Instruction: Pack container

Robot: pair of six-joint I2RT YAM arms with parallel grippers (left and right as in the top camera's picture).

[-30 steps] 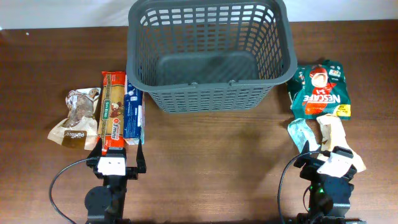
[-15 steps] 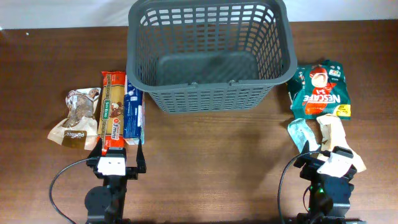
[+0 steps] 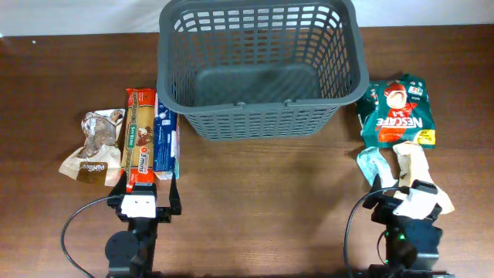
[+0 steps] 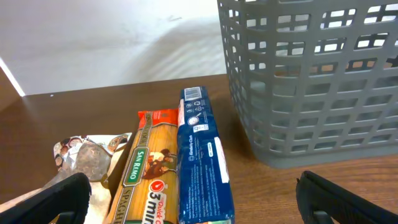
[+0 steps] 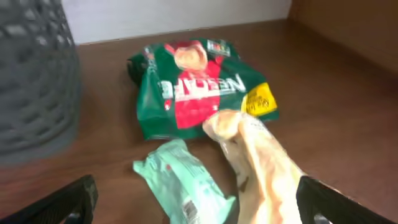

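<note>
- While the container (image 3: 262,120) stands empty, ahead and right of the left fingers (image 4: 46,199) and ahead and left of the right fingers (image 5: 59,202), the first pick appears to be the step in hand.
- Left fingers: spread wide, holding nothing. A spaghetti packet (image 4: 146,180) and a blue packet (image 4: 202,168) lie touching, directly ahead between them.
- Right fingers: spread wide, holding nothing. A mint-green sachet (image 5: 180,180) and a cream pouch (image 5: 261,162) lie just ahead, with a coffee pouch (image 5: 199,87) beyond.
- Next move, as judged: lower over one packet, close across its narrow width, then lift it clear of the rim.

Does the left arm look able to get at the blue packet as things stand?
Probably yes. The blue packet lies flat just ahead of the open left gripper, top uncovered; the spaghetti pack touches one side, the basket stands apart.
</note>
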